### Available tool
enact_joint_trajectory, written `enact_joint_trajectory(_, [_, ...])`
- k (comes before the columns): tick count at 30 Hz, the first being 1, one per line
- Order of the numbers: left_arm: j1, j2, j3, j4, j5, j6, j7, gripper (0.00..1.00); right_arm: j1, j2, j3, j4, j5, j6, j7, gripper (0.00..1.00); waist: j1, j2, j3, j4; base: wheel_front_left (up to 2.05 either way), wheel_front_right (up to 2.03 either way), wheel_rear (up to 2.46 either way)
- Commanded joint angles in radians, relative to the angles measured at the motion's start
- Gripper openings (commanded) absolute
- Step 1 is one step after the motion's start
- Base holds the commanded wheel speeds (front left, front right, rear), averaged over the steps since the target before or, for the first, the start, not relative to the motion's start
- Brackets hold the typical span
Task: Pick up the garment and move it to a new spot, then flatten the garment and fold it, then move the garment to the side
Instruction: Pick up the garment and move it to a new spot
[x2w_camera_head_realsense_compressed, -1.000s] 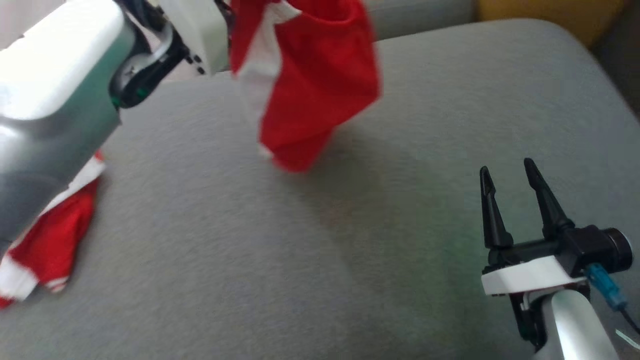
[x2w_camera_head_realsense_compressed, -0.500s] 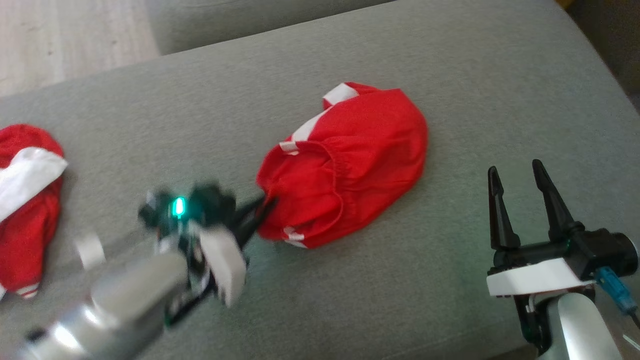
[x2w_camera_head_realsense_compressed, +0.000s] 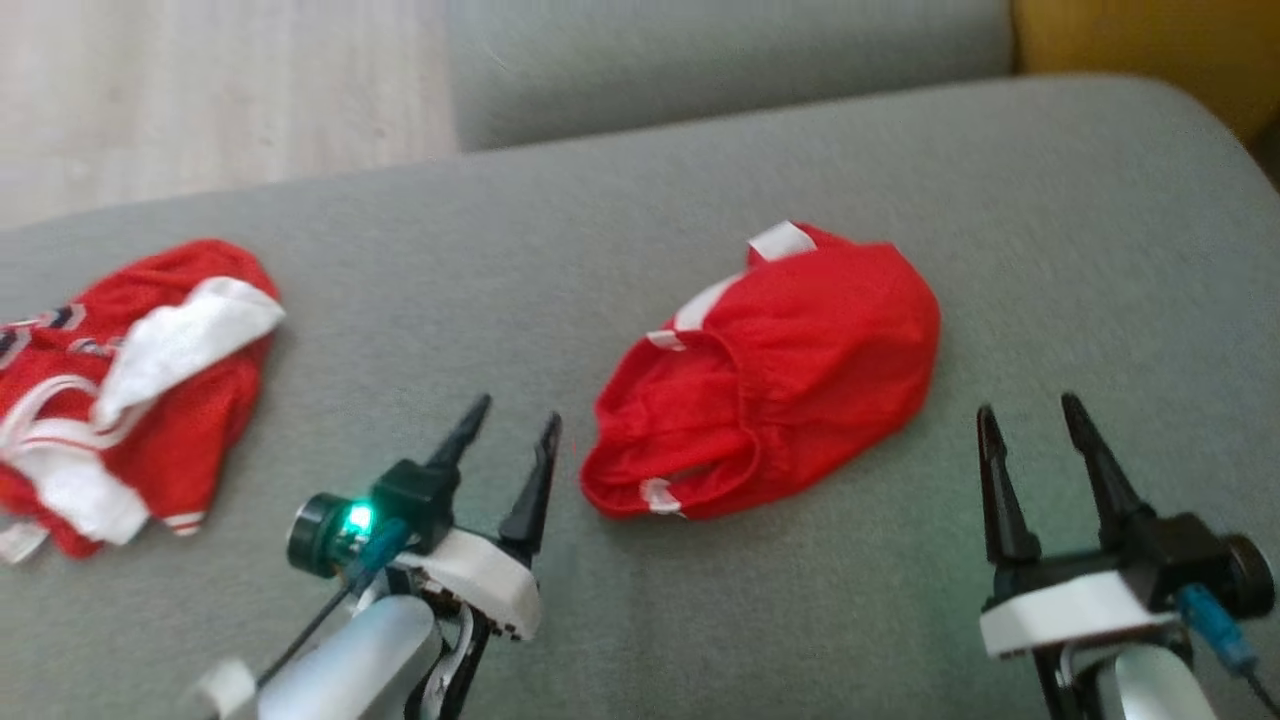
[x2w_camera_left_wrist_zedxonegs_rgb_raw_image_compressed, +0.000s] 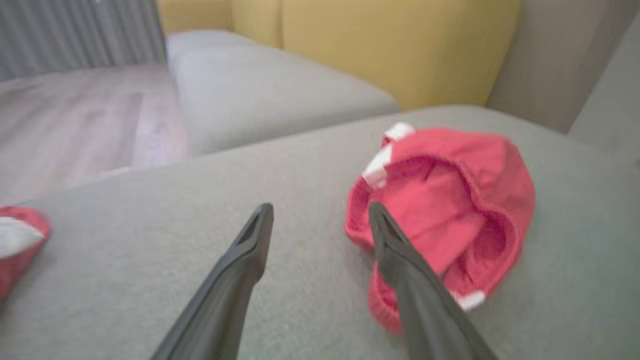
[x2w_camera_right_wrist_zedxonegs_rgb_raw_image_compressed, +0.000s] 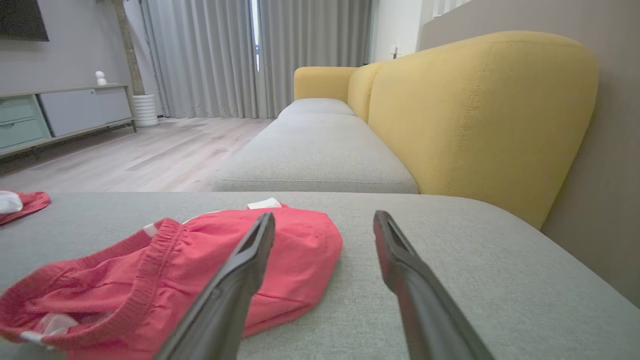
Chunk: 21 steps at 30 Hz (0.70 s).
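Observation:
The garment (x2w_camera_head_realsense_compressed: 785, 375) is a pair of red shorts with white trim, lying bunched on the grey cushion (x2w_camera_head_realsense_compressed: 640, 220) at the centre; its elastic waistband faces me. It also shows in the left wrist view as red shorts (x2w_camera_left_wrist_zedxonegs_rgb_raw_image_compressed: 450, 215) and in the right wrist view as red shorts (x2w_camera_right_wrist_zedxonegs_rgb_raw_image_compressed: 170, 280). My left gripper (x2w_camera_head_realsense_compressed: 518, 425) stands open just left of the garment, fingers apart and nothing between them. My right gripper (x2w_camera_head_realsense_compressed: 1030, 415) is open at the lower right, a little off the garment's right edge and not touching it.
A second red and white garment (x2w_camera_head_realsense_compressed: 130, 380) lies crumpled at the cushion's left end. Beyond the cushion are another grey seat (x2w_camera_right_wrist_zedxonegs_rgb_raw_image_compressed: 315, 155), a yellow sofa back (x2w_camera_right_wrist_zedxonegs_rgb_raw_image_compressed: 480, 110) and wooden floor (x2w_camera_head_realsense_compressed: 200, 90).
The left gripper carried the garment hanging in the air, laid it down on the cushion, let go and drew back to its left, now open. The head camera has shifted. The right gripper stayed open.

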<state>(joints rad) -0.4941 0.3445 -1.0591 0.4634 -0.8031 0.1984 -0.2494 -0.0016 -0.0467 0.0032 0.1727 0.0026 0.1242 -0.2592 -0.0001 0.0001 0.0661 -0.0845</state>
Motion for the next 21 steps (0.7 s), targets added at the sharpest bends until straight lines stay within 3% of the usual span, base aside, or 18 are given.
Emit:
enact_joint_trajectory(1, [0.009,0.011,0.097,-0.063,0.041,0.027,-0.012,1.0,-0.012,-0.004,0.02,-0.026,-0.007,0.007,-0.003,1.0,0.0001,-0.0001,-0.057,0.058,0.0,0.0,0.0])
enact_joint_trajectory(6, [0.224,-0.017,0.39,-0.284,0.202,0.047,-0.012,1.0,0.014,-0.004,0.01,-0.008,-0.002,0.007,-0.003,1.0,0.0001,-0.0001,-0.11,0.113,0.0,0.0,0.0])
enact_joint_trajectory(11, [0.423,-0.082,0.634,-0.459,0.37,0.03,-0.012,1.0,0.041,-0.004,0.016,0.007,0.017,0.007,-0.003,1.0,0.0001,-0.0001,-0.147,0.148,0.0,0.0,0.0])
enact_joint_trajectory(16, [0.569,-0.135,0.756,-0.531,0.518,-0.022,-0.012,1.0,0.083,-0.004,0.059,0.019,0.056,0.007,-0.003,1.0,0.0001,-0.0001,-0.168,0.166,0.0,0.0,0.0])
enact_joint_trajectory(21, [0.66,-0.192,0.835,-0.529,0.594,-0.093,-0.012,1.0,0.112,-0.004,0.099,0.027,0.093,0.007,-0.003,1.0,0.0001,-0.0001,-0.173,0.172,0.0,0.0,0.0])
